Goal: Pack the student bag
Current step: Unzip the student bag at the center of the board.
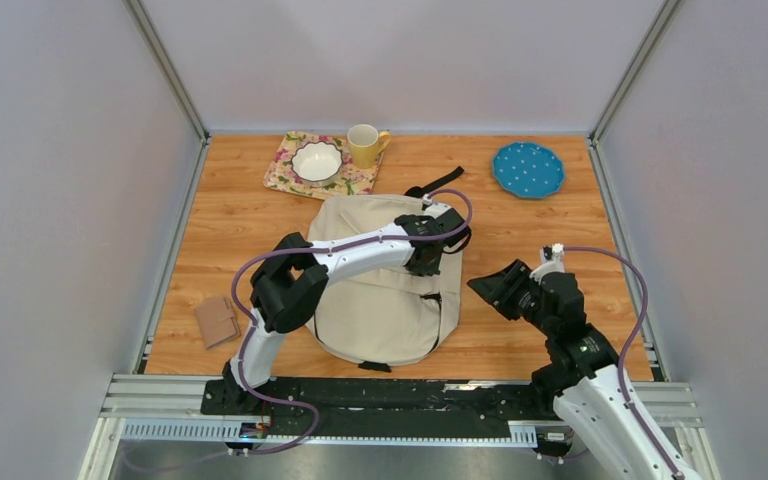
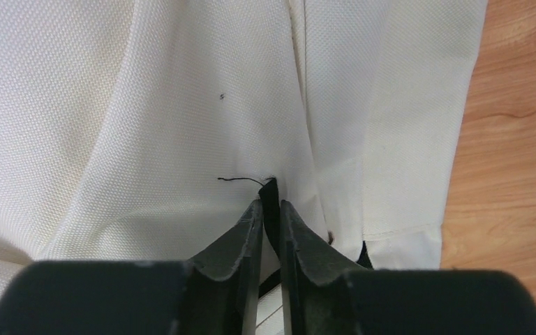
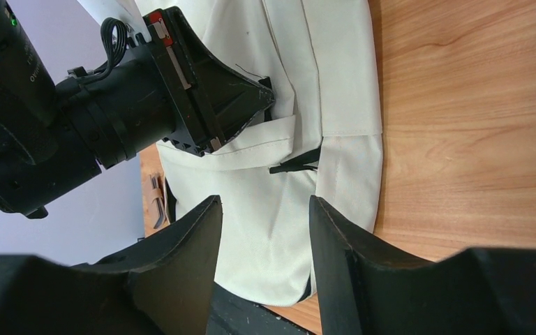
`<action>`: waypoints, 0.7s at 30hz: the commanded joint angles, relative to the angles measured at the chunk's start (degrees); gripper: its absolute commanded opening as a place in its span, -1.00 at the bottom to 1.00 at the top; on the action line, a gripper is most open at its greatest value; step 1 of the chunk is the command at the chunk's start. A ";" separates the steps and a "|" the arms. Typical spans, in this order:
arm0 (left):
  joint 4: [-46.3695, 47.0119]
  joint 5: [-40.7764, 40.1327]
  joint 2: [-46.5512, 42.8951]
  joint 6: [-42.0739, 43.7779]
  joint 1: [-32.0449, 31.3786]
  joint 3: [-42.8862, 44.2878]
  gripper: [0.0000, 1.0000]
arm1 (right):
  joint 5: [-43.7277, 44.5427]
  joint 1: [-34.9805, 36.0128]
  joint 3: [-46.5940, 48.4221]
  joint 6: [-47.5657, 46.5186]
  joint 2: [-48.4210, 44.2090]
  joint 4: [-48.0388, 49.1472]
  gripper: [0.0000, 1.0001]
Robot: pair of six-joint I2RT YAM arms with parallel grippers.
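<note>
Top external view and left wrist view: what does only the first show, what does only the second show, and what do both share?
Only the top external view: the yellow ceramic mug, the white bowl on the floral mat, the blue dotted plate, a small brown folded item and the right gripper. Only the left wrist view: the left gripper shut on a small black tab. Both: the cream fabric student bag on the wooden table.
</note>
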 commanded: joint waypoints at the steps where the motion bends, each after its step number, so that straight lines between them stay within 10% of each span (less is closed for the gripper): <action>1: -3.79 -0.21 1.04 -0.23 -0.16 -1.74 -0.62 | 0.11 -0.10 0.18 -0.40 -1.26 -1.00 0.04; 4: -2.92 0.40 0.52 0.12 -0.25 -2.62 -1.00 | 0.20 -0.01 0.09 -0.32 -1.26 -1.27 0.04; 21: 13.87 5.23 -14.07 5.66 -0.51 -15.46 -1.00 | -9.29 -0.10 -2.81 2.50 12.09 12.61 0.04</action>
